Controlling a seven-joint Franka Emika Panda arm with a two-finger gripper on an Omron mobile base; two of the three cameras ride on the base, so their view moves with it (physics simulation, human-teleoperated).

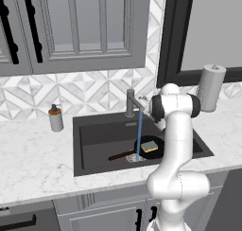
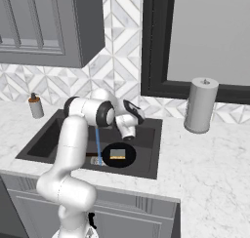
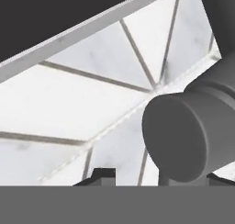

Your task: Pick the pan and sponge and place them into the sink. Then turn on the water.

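Running water (image 1: 139,135) below gripper (image 2: 131,133), pouring beside pan (image 1: 147,149) with sponge (image 1: 150,146) inside, both in sink (image 1: 94,130). Jaws half-spread, possibly astride faucet handle (image 3: 183,140), grip unclear. Task looks done.

The black pan (image 1: 147,147) lay flat on the floor of the dark grey sink (image 1: 94,145), below and in front of the gripper (image 2: 128,129), its brown handle pointing left. The yellow sponge (image 1: 150,146) with grey-green top rested inside the pan. A thin light-blue stream of water (image 1: 139,135) fell straight from the faucet beside the gripper, landing at the pan's left edge.
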